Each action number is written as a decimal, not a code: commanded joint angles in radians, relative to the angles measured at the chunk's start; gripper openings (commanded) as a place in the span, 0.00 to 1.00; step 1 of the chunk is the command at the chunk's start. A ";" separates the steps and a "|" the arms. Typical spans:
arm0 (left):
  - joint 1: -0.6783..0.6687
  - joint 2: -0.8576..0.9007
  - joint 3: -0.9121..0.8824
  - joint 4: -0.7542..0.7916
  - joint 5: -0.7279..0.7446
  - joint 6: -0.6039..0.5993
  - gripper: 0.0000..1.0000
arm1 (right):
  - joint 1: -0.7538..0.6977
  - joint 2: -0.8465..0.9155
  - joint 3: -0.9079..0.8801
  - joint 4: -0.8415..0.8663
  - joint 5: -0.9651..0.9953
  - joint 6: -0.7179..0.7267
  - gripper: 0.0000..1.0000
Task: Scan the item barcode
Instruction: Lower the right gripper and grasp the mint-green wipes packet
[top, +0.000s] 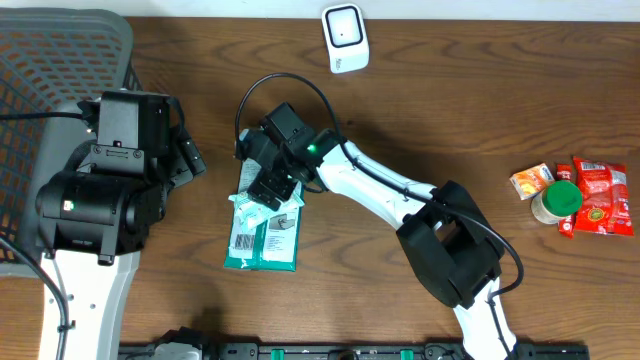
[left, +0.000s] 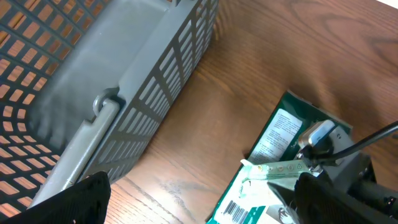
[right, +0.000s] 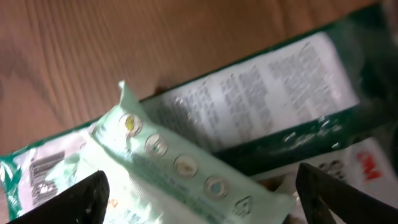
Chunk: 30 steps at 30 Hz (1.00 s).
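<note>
Both pairs of fingers stand wide apart, and we see nothing gripped between either pair. The right fingers (right: 81, 202) hang low over the green pack (top: 262, 238), which lies flat on the wooden counter (top: 430, 110) a little left of centre. From overhead we cannot tell whether they touch it. On the pack we see a white panel of fine print (right: 261, 93), too small for us to read. A barcode (top: 243, 240) sits on a white patch toward its near left corner, facing up. A pale mint packet (right: 186, 171) lies slantwise across the green one and carries a row of small round symbols. At the right edge of the right wrist view we make out the red letters "3M" (right: 367, 163) on a white ground. The left fingers (left: 74, 202) hover left of the pack, between it and the grey slatted basket (top: 60, 60) in the far left corner, touching neither. A white scanner (top: 345, 38) stands at the far edge of the counter, well apart from the pack. Far off to the right sit an orange packet (top: 530, 180), a green-lidded jar (top: 558, 200) and red packets (top: 602, 195). Their print is too small for us to read.
</note>
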 joint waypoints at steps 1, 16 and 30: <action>0.005 -0.002 0.006 -0.004 -0.018 -0.002 0.95 | 0.019 -0.006 -0.009 -0.048 -0.008 -0.008 0.91; 0.005 -0.002 0.006 -0.004 -0.018 -0.002 0.95 | 0.017 -0.111 -0.006 -0.307 -0.233 0.060 0.89; 0.005 -0.002 0.006 -0.004 -0.018 -0.002 0.95 | 0.003 -0.196 -0.006 -0.173 -0.035 0.014 0.99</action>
